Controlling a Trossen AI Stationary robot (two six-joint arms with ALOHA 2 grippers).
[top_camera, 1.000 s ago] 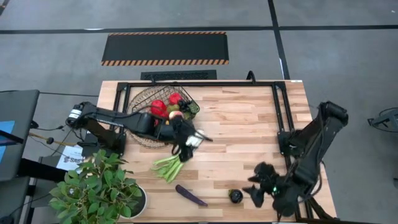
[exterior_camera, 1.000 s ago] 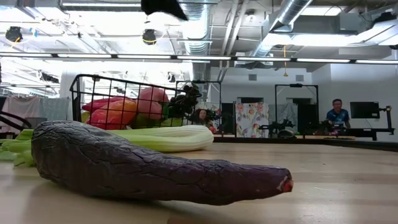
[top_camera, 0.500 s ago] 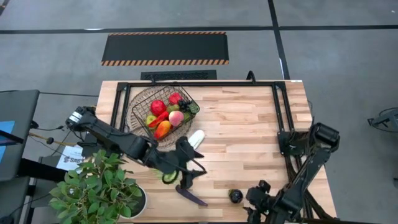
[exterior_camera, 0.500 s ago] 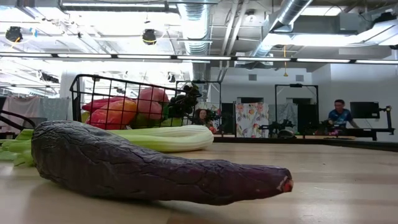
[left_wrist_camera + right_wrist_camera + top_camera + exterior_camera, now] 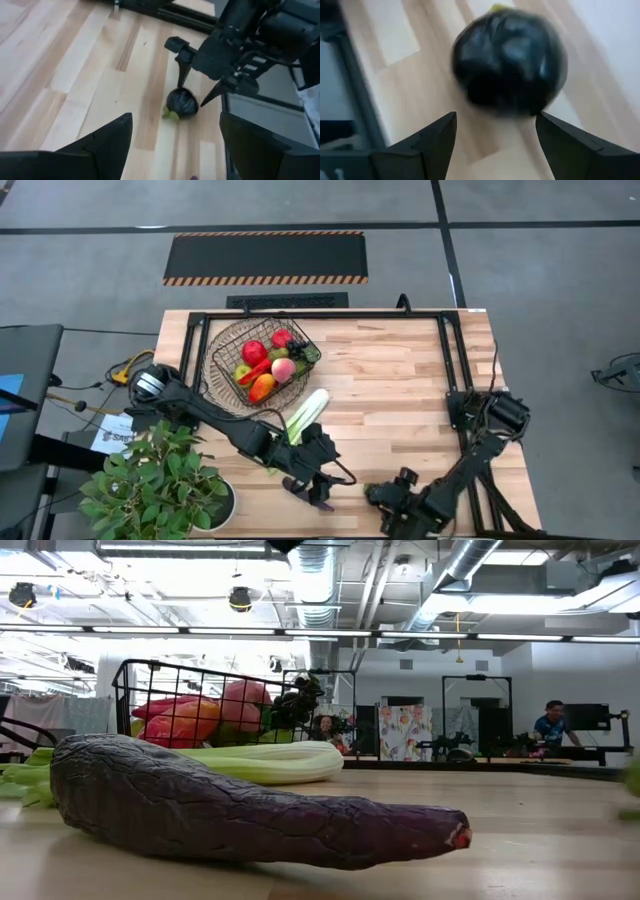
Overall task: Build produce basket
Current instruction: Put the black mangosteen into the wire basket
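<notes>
In the high view's upper left of the table (image 5: 400, 370), the basket (image 5: 262, 360) already holds red and orange fruit, so loose produce is what remains. The celery stalk (image 5: 304, 412) lies just outside its rim. The left gripper (image 5: 318, 480) hovers, fingers apart and empty, over the purple aubergine (image 5: 240, 810), probably getting ready for a handover from the right gripper. The right gripper (image 5: 392, 498), fingers spread wide, straddles a small dark round fruit (image 5: 182, 103) near the lower edge, not yet clamped.
</notes>
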